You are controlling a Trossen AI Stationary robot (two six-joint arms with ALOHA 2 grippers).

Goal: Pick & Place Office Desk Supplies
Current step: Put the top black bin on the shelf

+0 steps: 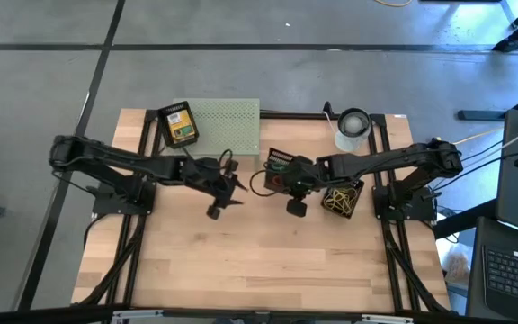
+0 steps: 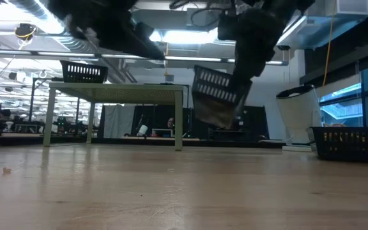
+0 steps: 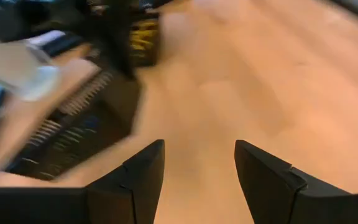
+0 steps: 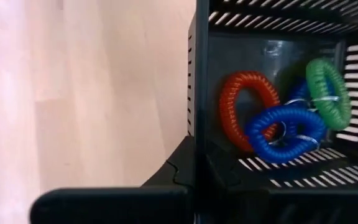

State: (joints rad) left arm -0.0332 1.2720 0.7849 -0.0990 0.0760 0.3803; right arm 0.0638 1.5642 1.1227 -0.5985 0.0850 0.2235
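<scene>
Across pale wooden tabletop [image 1: 241, 261], green perforated rack [image 1: 227, 126], white cylinder [image 1: 352, 129], dim workshop beyond.

Three black slatted plastic baskets: one tilted basket [image 1: 280, 168] at table centre, another basket [image 1: 343, 199] toward three o'clock, a third on the green rack. Inside the tilted one, coiled bands: one red coil [image 4: 247, 115], one green coil [image 4: 328, 93], at least one blue coil [image 4: 286, 132]. One yellow-green crayon box [image 1: 180, 125] toward eleven o'clock.
</scene>
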